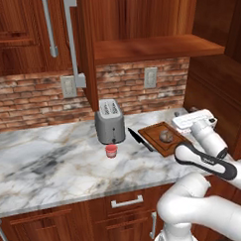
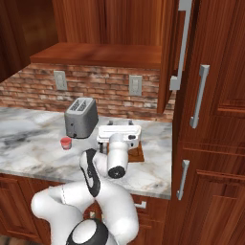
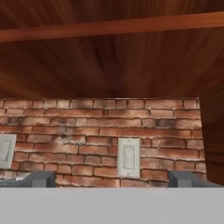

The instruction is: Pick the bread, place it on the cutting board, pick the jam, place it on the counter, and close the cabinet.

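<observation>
The bread lies on the cutting board at the right of the counter. The jam stands upright on the counter just in front of the toaster, also seen as the red jam jar. My gripper hovers above the board's far right side, level and facing the brick wall. In the hand view the gripper is open, its fingertips wide apart with nothing between them. The cabinet door stands open, swung out above the toaster; its shelf looks bare.
A silver toaster stands at the back of the counter. A black knife lies along the board's left edge. Wall outlets dot the brick backsplash. A tall wooden unit bounds the counter on the right.
</observation>
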